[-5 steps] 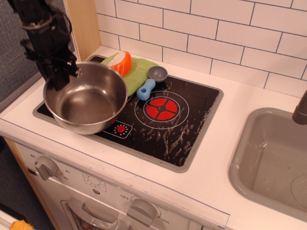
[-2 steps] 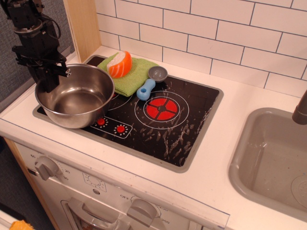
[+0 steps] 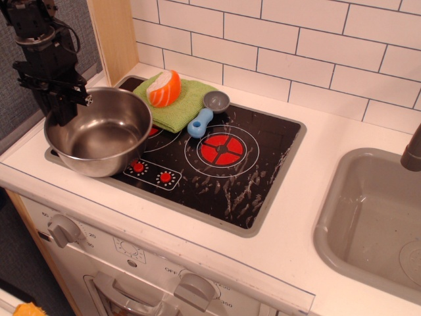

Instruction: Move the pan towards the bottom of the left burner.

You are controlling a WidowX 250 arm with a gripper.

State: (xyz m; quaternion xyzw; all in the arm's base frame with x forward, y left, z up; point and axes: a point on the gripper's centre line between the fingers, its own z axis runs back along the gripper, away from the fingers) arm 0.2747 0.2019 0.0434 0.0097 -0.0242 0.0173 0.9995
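The pan (image 3: 99,131), a deep shiny steel bowl with a rolled rim, sits at the front left corner of the black cooktop (image 3: 256,164). It covers most of the left burner (image 3: 152,132), of which only a red sliver shows at the pan's right edge. My black gripper (image 3: 62,108) comes down from the upper left and is shut on the pan's left rim. The right burner (image 3: 222,149) is uncovered.
A green cloth (image 3: 181,105) with an orange-and-white toy (image 3: 164,87) lies behind the pan. A small grey cup on a blue handle (image 3: 205,113) lies beside it. Two red dial marks (image 3: 152,172) are at the cooktop's front. A grey sink (image 3: 375,217) is at the right.
My gripper has carried the pan to the left and slightly forward, uncovering the left dial mark and more of the green cloth.
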